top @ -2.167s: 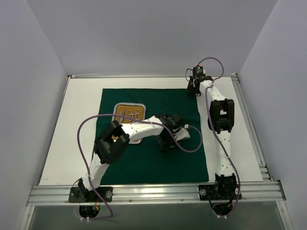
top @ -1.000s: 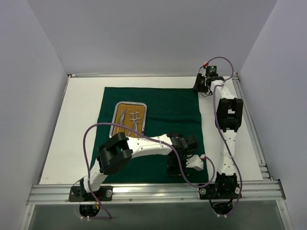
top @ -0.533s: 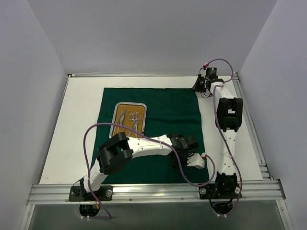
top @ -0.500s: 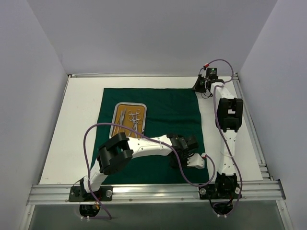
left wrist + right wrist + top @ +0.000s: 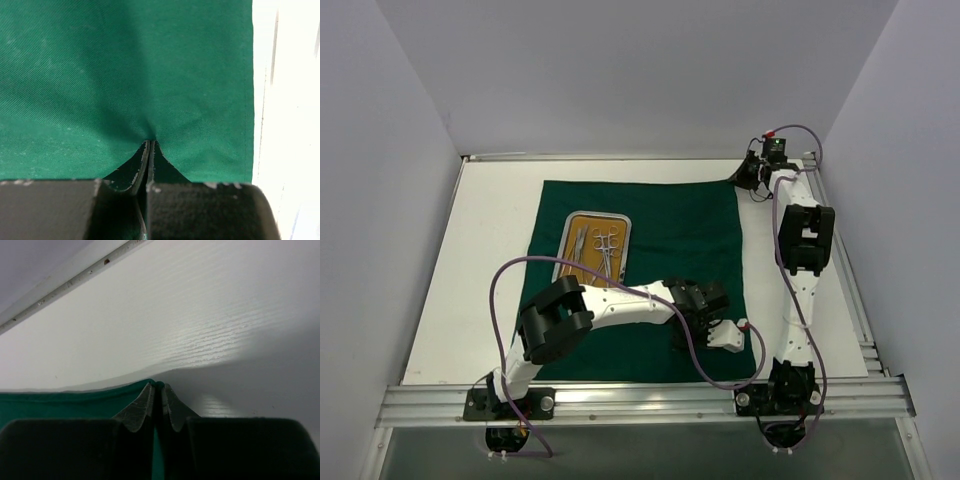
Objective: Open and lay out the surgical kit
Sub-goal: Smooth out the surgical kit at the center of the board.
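The dark green cloth wrap [image 5: 660,220] lies spread on the white table [image 5: 485,260]. It looks limp and light, best pinched at corners and hems. The right gripper [image 5: 157,386] is clamped on its far right corner, and the left gripper [image 5: 150,144] is nipped onto a pucker near the right hem. The small orange-lined steel tray [image 5: 592,250] sits on it, stiff and probably slick. No writing is readable.
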`<state>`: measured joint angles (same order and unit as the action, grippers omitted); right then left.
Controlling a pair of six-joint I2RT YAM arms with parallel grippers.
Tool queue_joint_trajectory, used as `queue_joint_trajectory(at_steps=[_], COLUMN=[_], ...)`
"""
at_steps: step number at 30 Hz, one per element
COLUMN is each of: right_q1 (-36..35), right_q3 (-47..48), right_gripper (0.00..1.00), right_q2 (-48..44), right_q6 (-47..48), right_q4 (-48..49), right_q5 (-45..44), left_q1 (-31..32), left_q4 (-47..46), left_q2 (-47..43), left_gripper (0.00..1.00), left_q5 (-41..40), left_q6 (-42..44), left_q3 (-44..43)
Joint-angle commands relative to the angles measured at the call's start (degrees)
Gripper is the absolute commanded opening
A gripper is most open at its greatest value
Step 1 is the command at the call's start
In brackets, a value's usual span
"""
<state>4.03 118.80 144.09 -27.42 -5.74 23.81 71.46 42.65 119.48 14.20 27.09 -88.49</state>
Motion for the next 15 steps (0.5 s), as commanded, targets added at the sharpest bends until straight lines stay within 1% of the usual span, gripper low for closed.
queue_joint_trajectory(at_steps=[1, 5, 6, 9, 11, 13, 14, 15], right_q1=[1.86, 1.86, 1.86, 1.86, 1.86, 1.86, 1.86, 1.86], right_q3=[5.82, 8.02, 8.46, 9.69, 8.56, 5.41, 4.69, 4.16], right_gripper=[0.0, 0.0, 0.0, 0.0, 0.0, 0.01, 0.06, 0.19], right_q2=[0.31, 2.5, 2.77, 4.09, 3.83, 3.48, 3.3, 3.21], right_q6=[-2.2, -3.16, -3.43, -3.96, -3.96, -3.78, -3.52, -2.82], right_q4=[4.86, 5.12, 7.12, 6.19, 6.35, 7.41, 7.49, 6.97], right_q5=[-4.21, -3.34, -3.33, -3.95, -3.86, -3.86, -3.86, -3.95], left_q1=[0.52, 0.08, 0.08, -0.01, -0.27, -1.23, -1.67, -2.63], left_q4=[3.93, 4.28, 4.28, 4.19, 3.93, 4.1, 4.28, 4.45], left_q2=[2.6, 3.13, 3.21, 3.57, 3.57, 3.65, 3.74, 3.74], left_gripper=[0.02, 0.02, 0.02, 0.02, 0.02, 0.02, 0.02, 0.04], left_q5=[4.96, 6.72, 7.33, 7.69, 7.16, 6.46, 6.2, 5.93], left_q6=[0.24, 0.07, 0.07, -0.2, -0.72, -1.07, -1.42, -1.51], left_q3=[3.15, 2.44, 2.27, 2.18, 1.48, 0.51, -0.88, -1.68])
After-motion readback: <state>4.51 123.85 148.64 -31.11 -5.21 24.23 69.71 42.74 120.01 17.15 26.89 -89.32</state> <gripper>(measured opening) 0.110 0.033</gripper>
